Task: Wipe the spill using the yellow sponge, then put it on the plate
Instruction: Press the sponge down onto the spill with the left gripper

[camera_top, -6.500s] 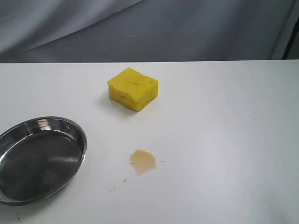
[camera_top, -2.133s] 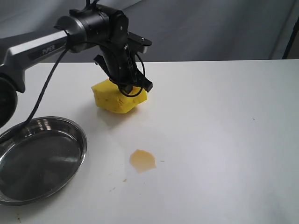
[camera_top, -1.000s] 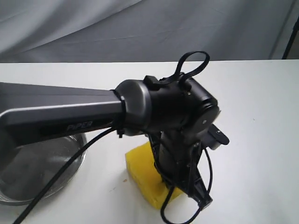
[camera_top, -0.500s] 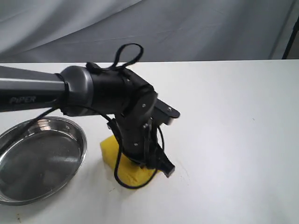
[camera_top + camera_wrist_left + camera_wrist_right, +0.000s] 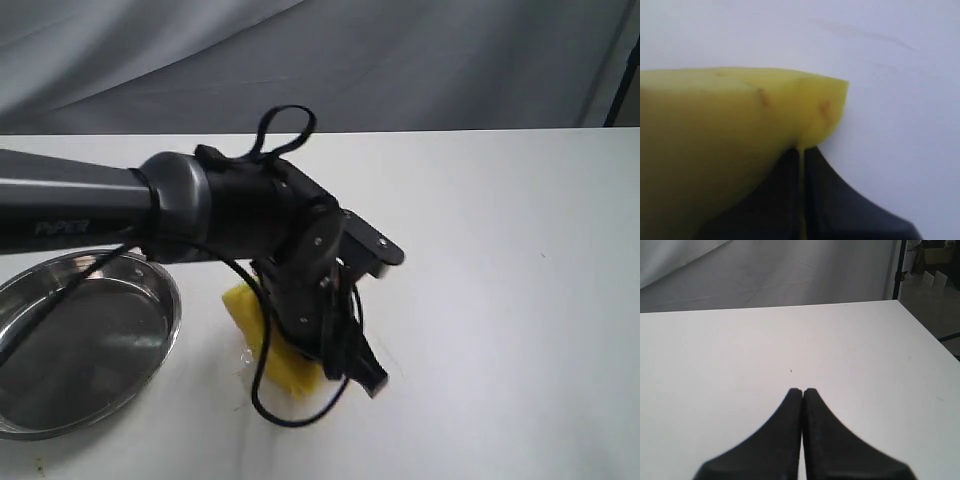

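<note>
My left pincer point(image 5: 801, 151) is clamped on the sponge point(image 5: 243, 308). In the left wrist view its two dark fingers point(image 5: 840, 210) stand almost together. Only a thin, squeezed seam of yellow foam shows between them, and the rest of the block bulges out past the tips. A few faint brown marks show on the foam.

The sponge is down on the desk point(image 5: 500, 250), close to the near edge and a little left of its middle. My left arm point(image 5: 200, 215) comes in from the left edge and bends down over the block, covering much of it. One corner toward the plate and a patch toward the near edge show yellow.

The spill is hidden in every view, so I cannot tell where it lies.

The plate point(image 5: 80, 350) stands at the near left corner, just beside the sponge. I see a narrow strip of desk between the two. The sponge is not on it.

My right pincer point(image 5: 802, 391) is closed tight, tip against tip, with nothing between the fingers. It hangs over a bare stretch of desk.
</note>
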Controlling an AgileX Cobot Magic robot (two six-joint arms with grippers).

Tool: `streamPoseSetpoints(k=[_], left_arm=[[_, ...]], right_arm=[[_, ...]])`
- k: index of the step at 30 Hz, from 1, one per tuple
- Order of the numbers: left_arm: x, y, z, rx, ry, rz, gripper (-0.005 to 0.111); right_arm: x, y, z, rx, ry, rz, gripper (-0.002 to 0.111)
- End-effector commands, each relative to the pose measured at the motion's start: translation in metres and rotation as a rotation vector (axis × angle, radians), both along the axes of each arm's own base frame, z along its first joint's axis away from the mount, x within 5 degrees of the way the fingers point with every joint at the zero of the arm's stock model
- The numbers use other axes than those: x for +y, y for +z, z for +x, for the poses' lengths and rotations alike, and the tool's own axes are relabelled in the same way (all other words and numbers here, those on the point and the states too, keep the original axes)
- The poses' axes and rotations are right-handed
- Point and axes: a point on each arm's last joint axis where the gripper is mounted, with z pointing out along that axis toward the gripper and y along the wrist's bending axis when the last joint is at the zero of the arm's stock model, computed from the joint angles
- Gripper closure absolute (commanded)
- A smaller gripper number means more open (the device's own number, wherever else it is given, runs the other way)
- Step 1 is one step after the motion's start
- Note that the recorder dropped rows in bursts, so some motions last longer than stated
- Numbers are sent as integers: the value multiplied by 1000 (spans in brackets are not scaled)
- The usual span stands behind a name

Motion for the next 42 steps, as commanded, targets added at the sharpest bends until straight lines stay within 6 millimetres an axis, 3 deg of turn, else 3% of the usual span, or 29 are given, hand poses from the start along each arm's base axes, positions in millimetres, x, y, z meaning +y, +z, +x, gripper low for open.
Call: streamPoseSetpoints(k=[1, 4, 9, 15, 25, 30, 37, 39, 42], left_arm=[[-29, -5, -44, 109, -77, -49, 107], [-38, -5, -57, 117, -105, -58, 107], [-33, -5, -50, 76, -133, -26, 107], [-6, -6, -12, 32, -66, 7, 107], [59, -5, 60, -21, 168, -29, 107], [83, -3, 83, -70, 255, -74, 107], [89, -3, 90, -78, 291, -99, 107], [83, -3, 85, -33, 308, -131, 107], [70, -3, 71, 61, 199, -178, 107]], right_arm=[[0, -1, 0, 2, 1, -4, 108], [0, -1, 0, 2, 1, -4, 108], [0, -1, 0, 2, 1, -4, 108], [0, -1, 0, 2, 1, -4, 108], [0, -1, 0, 2, 1, -4, 108], [0, -1, 0, 2, 1, -4, 108], [0, -1, 0, 2, 1, -4, 108], [0, -1, 0, 2, 1, -4, 108], [0, -1, 0, 2, 1, -4, 108]])
